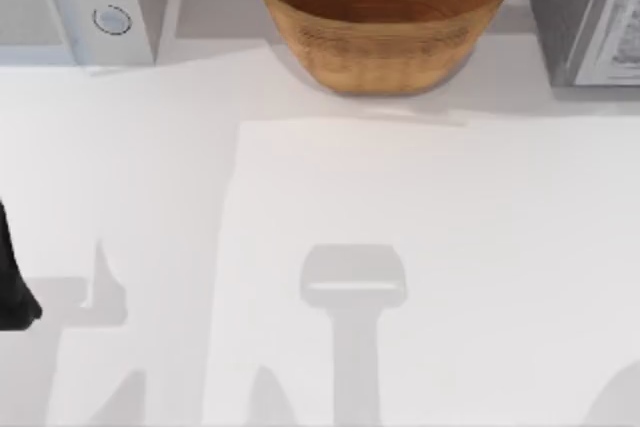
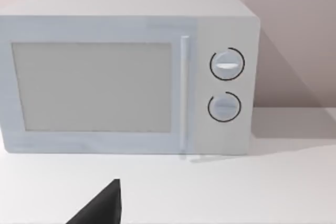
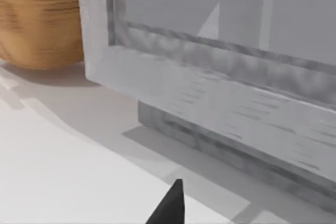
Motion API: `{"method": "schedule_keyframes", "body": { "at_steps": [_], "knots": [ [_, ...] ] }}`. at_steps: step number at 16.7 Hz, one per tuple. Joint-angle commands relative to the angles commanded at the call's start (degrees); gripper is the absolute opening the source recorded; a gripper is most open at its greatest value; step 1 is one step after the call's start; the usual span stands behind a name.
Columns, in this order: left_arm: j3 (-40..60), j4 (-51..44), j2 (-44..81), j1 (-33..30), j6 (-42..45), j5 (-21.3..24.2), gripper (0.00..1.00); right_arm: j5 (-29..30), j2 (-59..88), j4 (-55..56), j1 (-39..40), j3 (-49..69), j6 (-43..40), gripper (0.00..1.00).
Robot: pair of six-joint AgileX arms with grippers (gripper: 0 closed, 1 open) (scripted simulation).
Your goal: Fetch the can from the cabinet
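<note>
The white tabletop (image 1: 420,247) is bare across its near and middle stretch, crossed by grey shadows. At the top view's left edge a dark part of the left arm (image 1: 12,287) reaches in over the tabletop. In the left wrist view one dark fingertip of the left tool (image 2: 102,207) pokes up above the tabletop; whether that tool is open or closed I cannot tell. In the right wrist view a single dark fingertip of the right tool (image 3: 169,205) shows low over the tabletop, close in front of the cabinet (image 3: 220,77); its state I cannot tell either.

Farther back, along the far edge, three things stand in a row. At the left is a white microwave (image 2: 126,74) with its door shut, a vertical handle and two round knobs on its right panel. In the middle sits a woven brown basket (image 1: 383,17), wide and round. At the right stands the grey cabinet, just beside the basket. The can cannot be made out.
</note>
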Motion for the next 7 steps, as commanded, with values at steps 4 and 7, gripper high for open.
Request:
{"method": "schedule_keyframes", "body": {
  "at_steps": [4,7],
  "knots": [
    [0.00,0.00,0.00,0.00,0.00,0.00,1.00,0.00,0.00,0.00,0.00,0.00,0.00,1.00],
    [0.00,0.00,0.00,0.00,0.00,0.00,1.00,0.00,0.00,0.00,0.00,0.00,0.00,1.00]
  ]
}}
